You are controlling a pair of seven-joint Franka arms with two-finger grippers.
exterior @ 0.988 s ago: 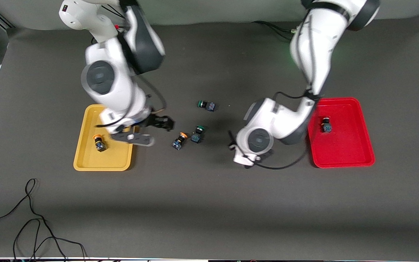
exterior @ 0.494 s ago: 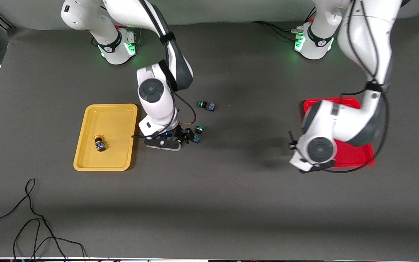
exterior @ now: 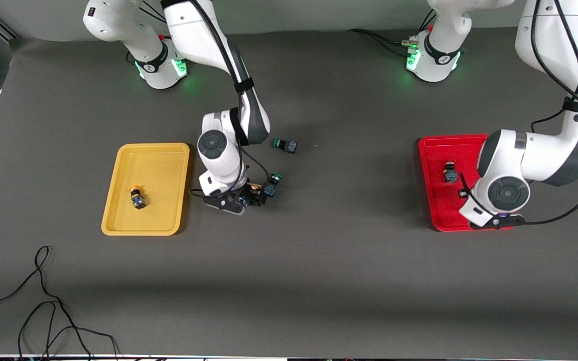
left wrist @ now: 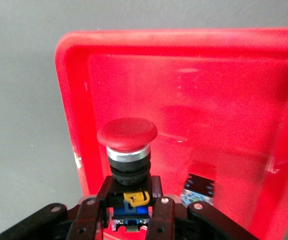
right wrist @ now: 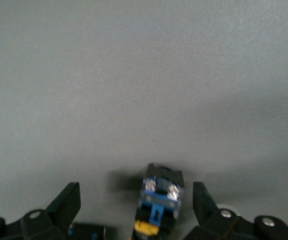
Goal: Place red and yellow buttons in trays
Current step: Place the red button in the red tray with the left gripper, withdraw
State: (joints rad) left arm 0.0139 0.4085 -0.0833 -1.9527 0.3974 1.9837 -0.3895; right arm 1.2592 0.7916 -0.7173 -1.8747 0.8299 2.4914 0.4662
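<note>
My left gripper (left wrist: 129,212) is shut on the black-and-blue body of a red button (left wrist: 127,134), which it holds upright over the red tray (left wrist: 184,65). A second red button (exterior: 450,172) lies in that tray (exterior: 439,210). My right gripper (exterior: 248,199) is low over the middle of the table, open, with a yellow button (right wrist: 159,200) lying between its fingers (right wrist: 66,202), apart from both. Its orange cap (exterior: 254,187) shows beside the wrist. Another yellow button (exterior: 137,195) lies in the yellow tray (exterior: 158,160).
Two green-capped buttons lie near the right gripper: one (exterior: 272,184) right beside it, one (exterior: 285,145) farther from the front camera. A loose black cable (exterior: 43,301) lies near the front edge at the right arm's end of the table.
The right arm swung from the yellow tray to the middle and came down around the yellow button. The left arm carried the red button from the middle to over the red tray.
</note>
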